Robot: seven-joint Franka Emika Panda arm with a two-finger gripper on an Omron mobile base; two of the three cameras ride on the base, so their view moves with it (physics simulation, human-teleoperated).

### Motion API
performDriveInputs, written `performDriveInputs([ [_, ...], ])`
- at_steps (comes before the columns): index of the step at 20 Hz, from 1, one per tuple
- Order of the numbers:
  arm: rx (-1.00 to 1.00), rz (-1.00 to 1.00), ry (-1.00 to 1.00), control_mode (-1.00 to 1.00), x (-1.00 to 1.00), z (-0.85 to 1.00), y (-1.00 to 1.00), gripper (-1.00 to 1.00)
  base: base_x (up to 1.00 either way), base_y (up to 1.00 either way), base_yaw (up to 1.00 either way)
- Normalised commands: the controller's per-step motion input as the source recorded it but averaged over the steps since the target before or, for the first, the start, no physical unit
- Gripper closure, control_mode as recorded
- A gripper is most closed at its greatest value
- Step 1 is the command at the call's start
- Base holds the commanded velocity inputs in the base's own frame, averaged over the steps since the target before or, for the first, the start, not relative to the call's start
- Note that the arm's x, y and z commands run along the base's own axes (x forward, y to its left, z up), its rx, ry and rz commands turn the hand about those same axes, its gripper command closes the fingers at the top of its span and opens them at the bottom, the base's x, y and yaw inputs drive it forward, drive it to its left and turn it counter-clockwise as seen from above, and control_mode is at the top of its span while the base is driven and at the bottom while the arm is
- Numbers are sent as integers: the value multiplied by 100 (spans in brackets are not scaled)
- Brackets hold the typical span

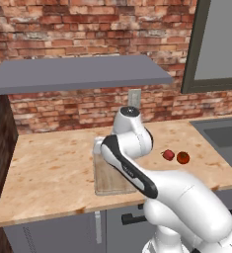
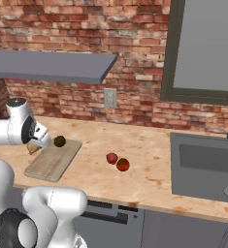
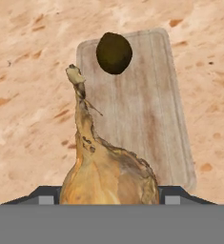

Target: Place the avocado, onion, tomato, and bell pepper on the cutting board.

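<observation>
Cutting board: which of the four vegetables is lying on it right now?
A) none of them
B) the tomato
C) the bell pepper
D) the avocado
D. The dark avocado sits near one end of the cutting board, while the tomato and bell pepper lie on the counter and the onion is in the hand.

tan onion [image 3: 108, 176], dark-olive avocado [image 3: 114, 53], light-brown cutting board [image 3: 147, 114]
</observation>
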Motion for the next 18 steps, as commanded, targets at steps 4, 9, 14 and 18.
performDriveInputs([
  [4, 0, 9, 10, -100, 44, -40, 0, 100, 0, 0, 0],
  [9, 0, 7, 11, -100, 34, -38, 0, 100, 0, 0, 0],
  [14, 0, 1, 12, -100, 26, -20, 0, 100, 0, 0, 0],
  [18, 0, 0, 14, -100, 20, -20, 1, 100, 0, 0, 0],
])
